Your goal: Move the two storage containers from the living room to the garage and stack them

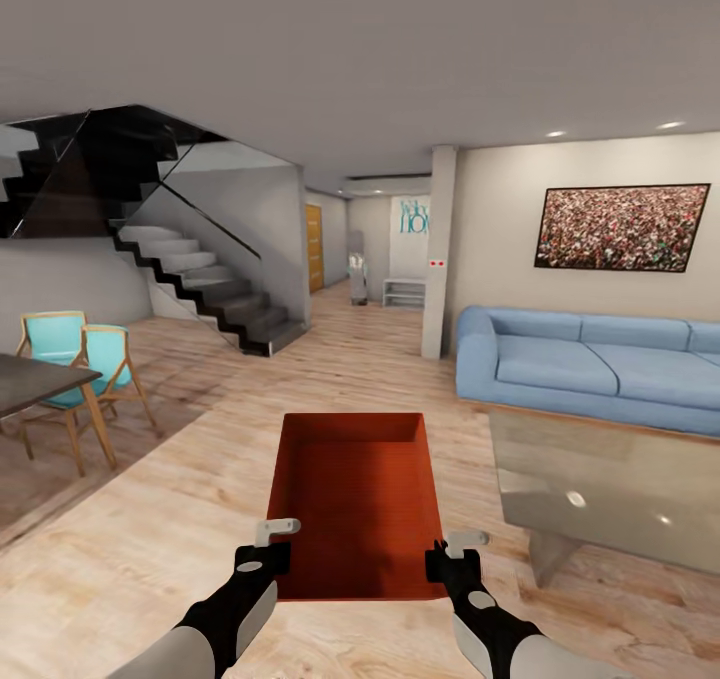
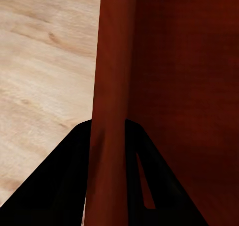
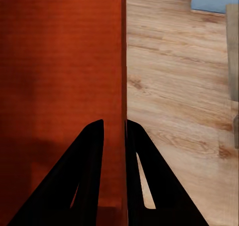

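The robot was at the carrying step: one storage container (image 1: 355, 499) was held out in front of it above the light wood plank floor (image 1: 150, 549) of the living room, with the blue sofa (image 1: 590, 364) off to its right and the glass coffee table (image 1: 610, 489) just beside the container on that same side. The second container was not to be told from these pictures. No garage was in sight, so by my judgement the task was at an early stage.

The left end effector (image 1: 268, 549) gripped the container's left wall near the corner closest to the robot; in the left wrist view its two dark fingers (image 2: 64, 186) sat one on each side of that wall, pinching it. The right end effector (image 1: 452, 556) did the same on the right wall, its fingers (image 3: 84, 176) straddling the thin orange-red edge and closed against it.

The next move probably called for driving away from the sofa toward the hallway beyond the staircase (image 1: 200, 289), keeping both grips level so the container stayed flat between them.
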Controlling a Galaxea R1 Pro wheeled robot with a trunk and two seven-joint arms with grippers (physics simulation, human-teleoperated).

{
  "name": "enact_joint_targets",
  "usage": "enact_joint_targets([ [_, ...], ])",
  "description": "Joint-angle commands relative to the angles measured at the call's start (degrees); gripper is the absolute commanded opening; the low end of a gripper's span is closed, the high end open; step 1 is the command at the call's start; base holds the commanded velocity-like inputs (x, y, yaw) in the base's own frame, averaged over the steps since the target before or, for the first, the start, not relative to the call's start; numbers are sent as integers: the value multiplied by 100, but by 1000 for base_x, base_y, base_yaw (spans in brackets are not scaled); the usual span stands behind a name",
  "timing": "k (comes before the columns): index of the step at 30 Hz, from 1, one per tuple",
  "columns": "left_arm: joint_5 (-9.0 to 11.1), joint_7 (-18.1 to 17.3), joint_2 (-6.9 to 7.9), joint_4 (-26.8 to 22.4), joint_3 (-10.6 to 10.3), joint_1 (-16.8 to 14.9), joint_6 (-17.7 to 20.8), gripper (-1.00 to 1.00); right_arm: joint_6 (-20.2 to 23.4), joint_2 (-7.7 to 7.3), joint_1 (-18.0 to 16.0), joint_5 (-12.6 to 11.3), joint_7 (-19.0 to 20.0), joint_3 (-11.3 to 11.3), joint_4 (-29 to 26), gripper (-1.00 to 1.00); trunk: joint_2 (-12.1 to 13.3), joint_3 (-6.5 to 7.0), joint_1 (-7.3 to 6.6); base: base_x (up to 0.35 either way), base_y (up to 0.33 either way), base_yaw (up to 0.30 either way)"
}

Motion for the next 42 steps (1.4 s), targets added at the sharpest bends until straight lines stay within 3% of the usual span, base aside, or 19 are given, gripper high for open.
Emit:
enact_joint_targets([
  [1,4,77,5,-6,269,-7,37,-100,-16,0,-2,22,13,-39,-18,-100,-7,-8,1,0,0,195],
  [10,12,77,68,-3,269,-7,37,-100,-7,0,-2,22,13,-39,-18,-100,-7,-7,1,171,0,20],
  [14,208,77,93,-6,269,-7,30,-100,-7,0,-2,22,13,-39,-18,-100,-7,-7,1,317,0,0],
  [18,281,77,100,-6,269,-7,32,-100,-7,2,-2,22,13,-39,-18,-100,-7,-7,1,321,0,0],
  [19,294,63,91,-37,-271,14,14,-100,2,13,-9,-23,-37,60,8,-100,-7,-7,1,0,0,0],
  [31,639,68,132,-18,-535,6,-115,-100,-12,-8,-11,115,-56,18,10,-100,-7,-7,1,86,0,0],
  [42,704,66,135,-15,-587,10,-122,-100,-16,12,-11,590,-57,-428,14,-100,-7,-7,1,315,0,0],
])
